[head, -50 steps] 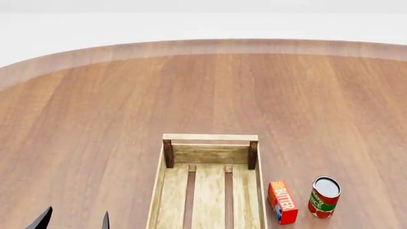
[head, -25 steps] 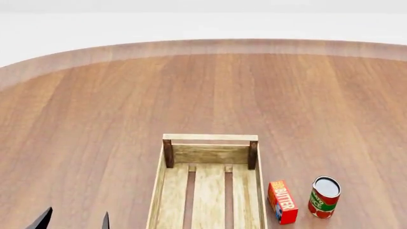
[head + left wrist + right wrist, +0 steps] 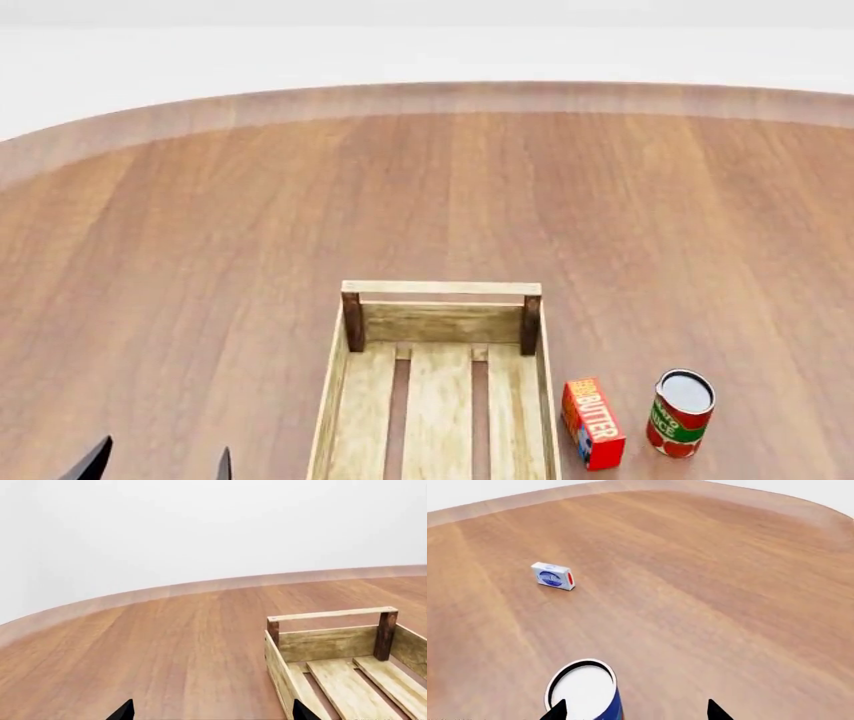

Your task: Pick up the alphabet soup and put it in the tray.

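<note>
The alphabet soup [image 3: 584, 692], a can with a white top and a blue side, shows only in the right wrist view. It stands on the table close under my right gripper [image 3: 637, 711], against one fingertip [image 3: 557, 711]. The jaws are wide apart and hold nothing. The tray [image 3: 441, 288], a light-wood slatted crate, lies at the near middle of the table and is empty as far as it shows. It also shows in the left wrist view [image 3: 331, 614]. My left gripper [image 3: 158, 465] is open and empty, low and to the left of the tray, and its open tips also show in its own view [image 3: 213, 712].
A red and green can [image 3: 681, 413] and a red butter box [image 3: 593, 423] stand just right of the tray. A small blue and white box [image 3: 552, 576] lies farther out on the table. The round wooden table's far edge [image 3: 427, 95] curves across the back.
The left gripper's fingertips have dropped very slightly toward the bottom edge of the head view. Nothing else has moved.
</note>
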You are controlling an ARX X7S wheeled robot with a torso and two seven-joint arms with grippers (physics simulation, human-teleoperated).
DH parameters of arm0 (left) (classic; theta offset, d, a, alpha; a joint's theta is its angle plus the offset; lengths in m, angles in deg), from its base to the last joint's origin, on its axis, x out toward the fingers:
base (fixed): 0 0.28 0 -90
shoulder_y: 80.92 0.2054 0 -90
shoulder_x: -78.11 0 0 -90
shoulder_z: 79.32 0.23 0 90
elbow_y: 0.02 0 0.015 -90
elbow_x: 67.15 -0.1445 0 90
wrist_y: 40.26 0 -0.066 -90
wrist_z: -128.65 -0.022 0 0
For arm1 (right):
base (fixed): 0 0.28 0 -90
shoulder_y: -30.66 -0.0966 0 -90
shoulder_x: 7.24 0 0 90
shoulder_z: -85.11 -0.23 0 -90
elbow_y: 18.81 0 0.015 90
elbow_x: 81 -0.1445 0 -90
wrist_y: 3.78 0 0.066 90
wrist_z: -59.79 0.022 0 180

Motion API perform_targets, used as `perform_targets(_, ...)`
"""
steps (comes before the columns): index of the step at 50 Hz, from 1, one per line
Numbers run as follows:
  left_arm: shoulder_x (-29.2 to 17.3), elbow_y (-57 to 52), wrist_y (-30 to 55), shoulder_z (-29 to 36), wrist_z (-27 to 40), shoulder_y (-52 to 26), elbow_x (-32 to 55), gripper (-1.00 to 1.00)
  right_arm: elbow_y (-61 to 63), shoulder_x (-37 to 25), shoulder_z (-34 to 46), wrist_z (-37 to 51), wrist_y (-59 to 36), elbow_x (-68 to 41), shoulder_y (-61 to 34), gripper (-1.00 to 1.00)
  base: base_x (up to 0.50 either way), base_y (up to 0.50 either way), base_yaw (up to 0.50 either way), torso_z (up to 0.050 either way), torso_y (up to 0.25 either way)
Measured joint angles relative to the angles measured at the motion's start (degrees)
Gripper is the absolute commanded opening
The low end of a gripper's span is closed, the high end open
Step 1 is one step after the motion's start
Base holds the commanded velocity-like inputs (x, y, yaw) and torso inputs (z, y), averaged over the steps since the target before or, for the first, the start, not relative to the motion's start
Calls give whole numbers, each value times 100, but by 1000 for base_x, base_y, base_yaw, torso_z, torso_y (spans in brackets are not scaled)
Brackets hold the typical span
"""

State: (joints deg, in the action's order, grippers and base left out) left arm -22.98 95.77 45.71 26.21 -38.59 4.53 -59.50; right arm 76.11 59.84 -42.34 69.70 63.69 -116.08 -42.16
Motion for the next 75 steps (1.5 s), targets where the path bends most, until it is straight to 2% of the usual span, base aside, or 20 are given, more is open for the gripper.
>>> perform_targets(33, -42, 60, -6, 125, 67, -58, 34, 100, -175, -92, 394, 57, -103, 134, -444, 100, 0, 0, 0, 0, 0)
perform_targets(75, -128, -68, 68, 245, 181, -61, 87, 100, -1346, -252, 1088, 54, -72, 556, -1409, 100, 0, 0, 0, 0, 0)
